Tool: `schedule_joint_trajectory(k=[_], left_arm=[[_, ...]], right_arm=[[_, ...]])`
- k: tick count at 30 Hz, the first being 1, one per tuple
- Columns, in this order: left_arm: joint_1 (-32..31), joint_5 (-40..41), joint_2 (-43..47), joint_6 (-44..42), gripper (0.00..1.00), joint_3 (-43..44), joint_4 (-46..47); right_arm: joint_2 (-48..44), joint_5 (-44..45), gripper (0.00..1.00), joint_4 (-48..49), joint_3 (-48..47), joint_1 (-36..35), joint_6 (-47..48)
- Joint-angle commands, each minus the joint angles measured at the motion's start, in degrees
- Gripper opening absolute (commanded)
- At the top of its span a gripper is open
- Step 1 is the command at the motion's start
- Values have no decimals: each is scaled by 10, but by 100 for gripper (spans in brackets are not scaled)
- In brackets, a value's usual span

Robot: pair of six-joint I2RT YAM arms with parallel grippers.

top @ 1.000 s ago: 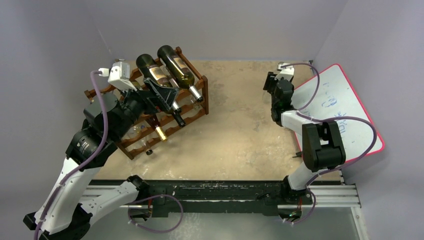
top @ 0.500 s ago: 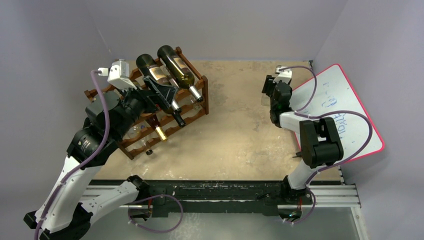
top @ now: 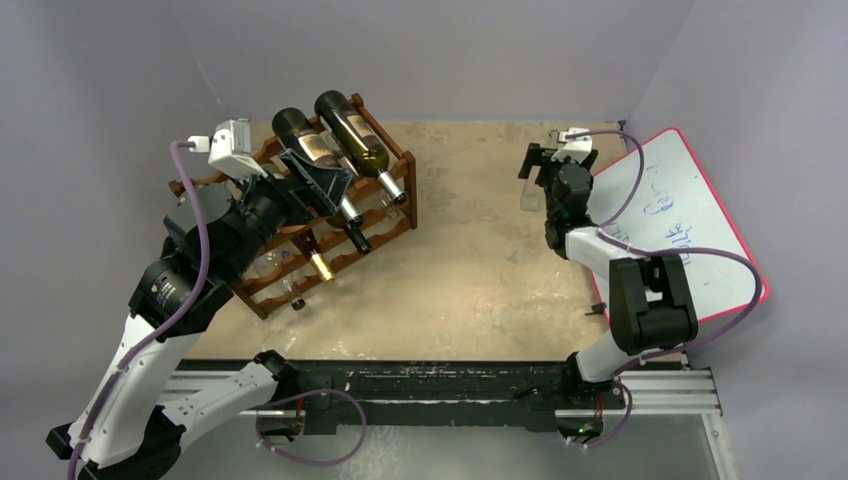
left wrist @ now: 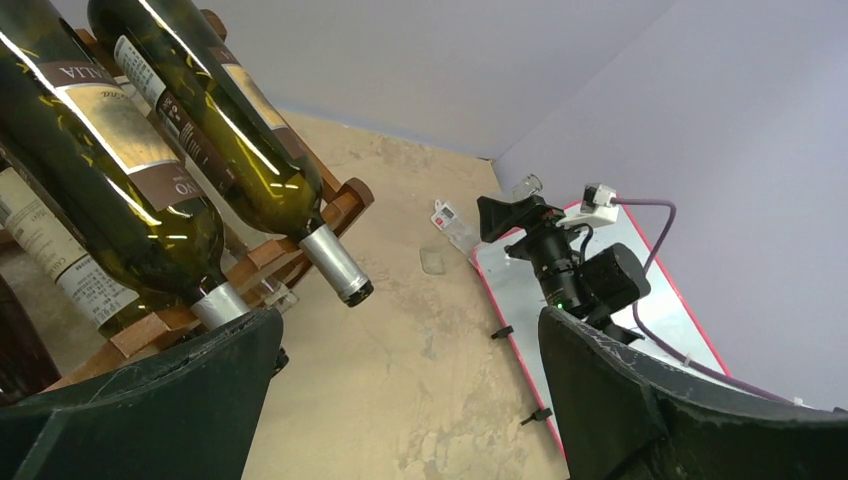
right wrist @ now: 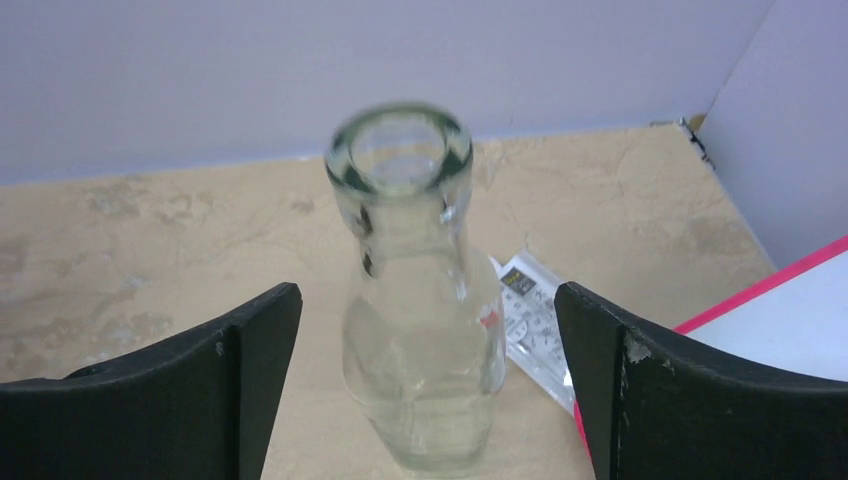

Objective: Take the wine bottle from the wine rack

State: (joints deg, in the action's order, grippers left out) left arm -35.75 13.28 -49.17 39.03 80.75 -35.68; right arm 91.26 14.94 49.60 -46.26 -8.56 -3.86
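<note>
Bench (top: 480,270): tan, mottled. Wine rack (top: 405,195) stands at far left, set askew to the bench edge. Wine bottle (top: 303,143) lies on the top tier. Its long axis runs far-left to near-right, and the silver-capped neck points near-right, tipped slightly down. Second bottle (top: 352,135) lies parallel, just to its right. Left gripper (top: 325,183) sits over the wine bottle's neck end, fingers (left wrist: 150,400) spread wide, gripping nothing. Right gripper (top: 533,165) is at far right with fingers spread. Clear glass bottle (right wrist: 420,330) stands upright between them, a gap on either side.

Plain pale lavender-grey walls (top: 450,50) enclose a mottled tan table (top: 480,280) on three sides. A red-edged whiteboard (top: 710,170) sits beside the right wall under even light.
</note>
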Motion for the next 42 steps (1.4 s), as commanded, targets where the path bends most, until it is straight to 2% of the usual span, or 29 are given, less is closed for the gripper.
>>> schedule_joint_trajectory(k=[1, 6, 14, 18, 21, 24, 28, 33, 37, 42], left_arm=[[1, -4, 4, 14, 100, 9, 21], [1, -1, -16, 9, 100, 21, -2], [1, 78, -90, -51, 100, 86, -92], [1, 130, -135, -73, 100, 115, -115], [3, 150, -166, -79, 100, 126, -112], [29, 155, -190, -77, 100, 128, -105], [124, 103, -205, -65, 100, 115, -87], [190, 61, -220, -39, 100, 103, -59], [247, -21, -229, 0, 100, 77, -14], [273, -55, -254, 26, 100, 58, 29]], right_arm=[[-47, 16, 100, 12, 3, 2, 7], [-115, 20, 100, -55, 11, 2, -4], [-280, 27, 100, -274, 4, 2, -100], [-341, -9, 100, -390, -14, 2, -147], [-384, -53, 100, -448, -25, 2, -145], [-427, -99, 100, -466, -27, 2, -114], [-467, -158, 100, -458, -30, 2, -85], [-458, -212, 100, -475, -62, 2, -73], [-445, -274, 100, -477, -73, 2, -75], [-448, -288, 100, -463, -60, 2, -88]])
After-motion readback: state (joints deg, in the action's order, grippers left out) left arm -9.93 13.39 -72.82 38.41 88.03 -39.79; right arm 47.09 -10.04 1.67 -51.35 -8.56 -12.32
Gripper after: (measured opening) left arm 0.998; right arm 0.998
